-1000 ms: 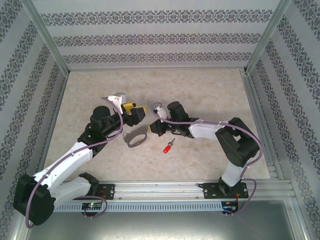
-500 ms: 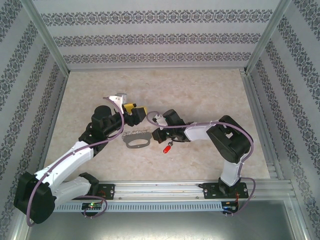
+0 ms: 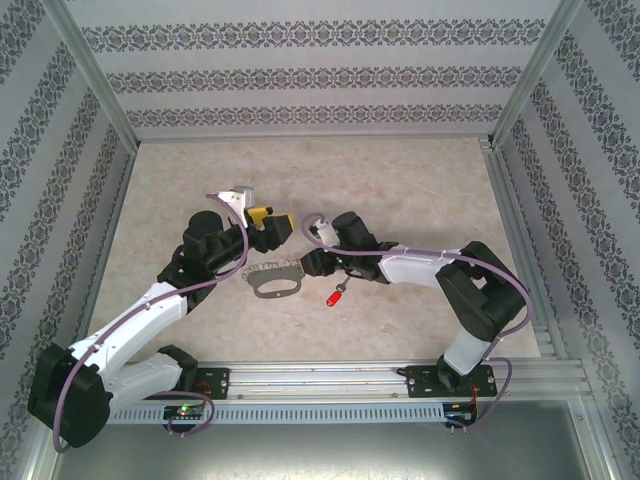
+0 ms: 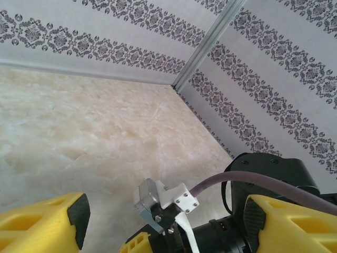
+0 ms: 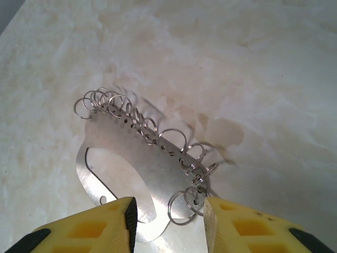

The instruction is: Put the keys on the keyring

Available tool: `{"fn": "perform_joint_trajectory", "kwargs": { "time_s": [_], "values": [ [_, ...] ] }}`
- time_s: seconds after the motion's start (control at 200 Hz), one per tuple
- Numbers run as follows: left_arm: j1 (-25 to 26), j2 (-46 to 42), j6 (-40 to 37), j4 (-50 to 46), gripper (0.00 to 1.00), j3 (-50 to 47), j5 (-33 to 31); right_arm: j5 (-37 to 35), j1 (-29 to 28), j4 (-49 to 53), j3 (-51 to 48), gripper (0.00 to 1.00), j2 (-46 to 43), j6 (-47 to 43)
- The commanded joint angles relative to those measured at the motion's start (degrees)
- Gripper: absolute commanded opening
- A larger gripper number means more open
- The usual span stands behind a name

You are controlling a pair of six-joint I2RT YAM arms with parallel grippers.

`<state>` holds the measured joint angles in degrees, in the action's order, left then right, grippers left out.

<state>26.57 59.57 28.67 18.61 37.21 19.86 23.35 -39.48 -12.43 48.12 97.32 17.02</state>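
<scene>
Two pincers stand parted: the left pincer (image 3: pixel 270 224) empty, the right pincer (image 5: pixel 168 219) astride one end of the flat grey metal keyring (image 5: pixel 139 166). We note the small red-headed silver key (image 3: pixel 335 295) on the beige tabletop (image 3: pixel 400 180), nearer the right arm, shaft slanting towards its pincer.

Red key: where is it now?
Top view: the red key lies on the table near centre, just right of the keyring and apart from it.
</scene>
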Motion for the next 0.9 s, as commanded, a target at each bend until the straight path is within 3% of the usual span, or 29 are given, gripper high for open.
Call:
{"fn": "perform_joint_trajectory", "kwargs": {
  "time_s": [0.0,0.899],
  "values": [
    [0.3,0.0,-0.9,2.4,0.79,-0.6,0.5,0.1,0.1,1.3,1.0,0.39,0.3,0.7],
    [0.3,-0.3,-1.3,2.3,0.84,-0.9,-2.0,-10.9,-7.1,6.7,3.1,0.36,5.6,-0.1]
  ]
}}
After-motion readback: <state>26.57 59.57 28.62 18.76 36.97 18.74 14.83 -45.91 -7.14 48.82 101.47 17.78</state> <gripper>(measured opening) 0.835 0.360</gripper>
